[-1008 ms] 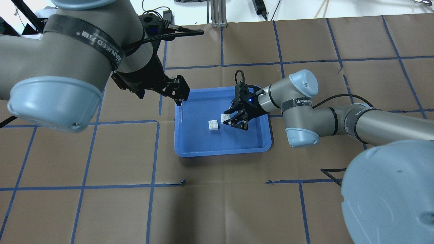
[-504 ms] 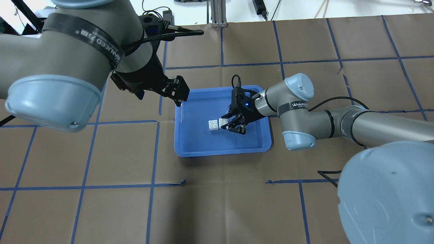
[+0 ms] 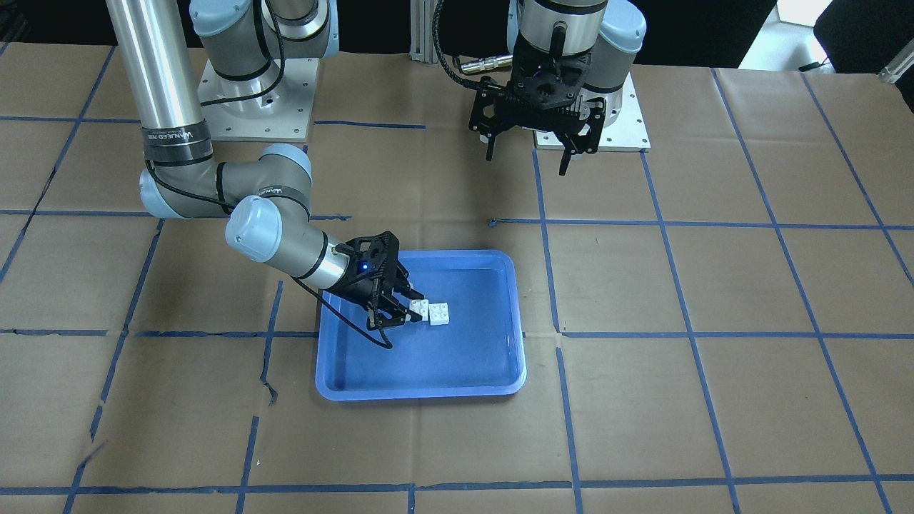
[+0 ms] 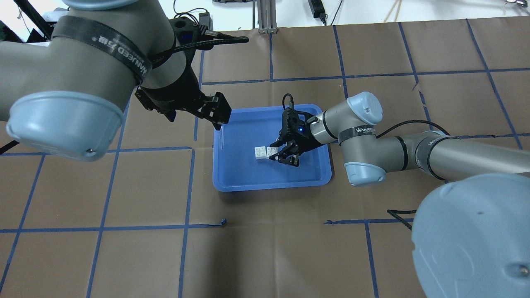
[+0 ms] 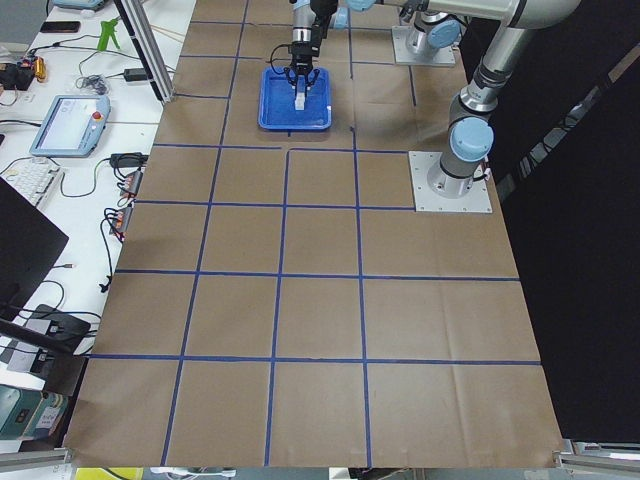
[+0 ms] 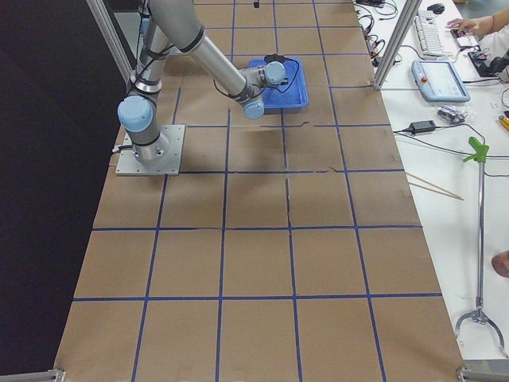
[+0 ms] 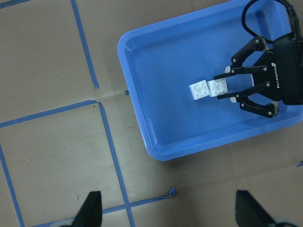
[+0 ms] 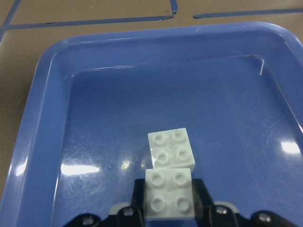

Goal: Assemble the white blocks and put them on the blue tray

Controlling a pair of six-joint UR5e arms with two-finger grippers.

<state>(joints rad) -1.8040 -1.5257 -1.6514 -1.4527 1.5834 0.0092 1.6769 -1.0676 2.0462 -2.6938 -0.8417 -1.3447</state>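
The blue tray [image 4: 269, 185] lies mid-table; it also shows in the front view [image 3: 421, 391]. One white block [image 4: 260, 152] sits loose on the tray floor, studs up. My right gripper [image 4: 276, 152] is shut on the other white block [image 4: 271, 151] and holds it low, right beside the loose one. In the right wrist view the held block [image 8: 168, 194] sits between my fingers, just in front of the loose block [image 8: 171, 148]. My left gripper [image 3: 532, 146] is open and empty, high above the table near the tray's left edge.
Brown paper with a grid of blue tape [image 4: 186, 186] covers the table. The left wrist view looks down on the tray rim [image 7: 142, 118] and both blocks. A small scrap of tape [image 4: 223, 222] lies in front of the tray.
My right gripper has carried its white block left and slightly toward me across the tray, up to the loose block. The left arm has not moved.
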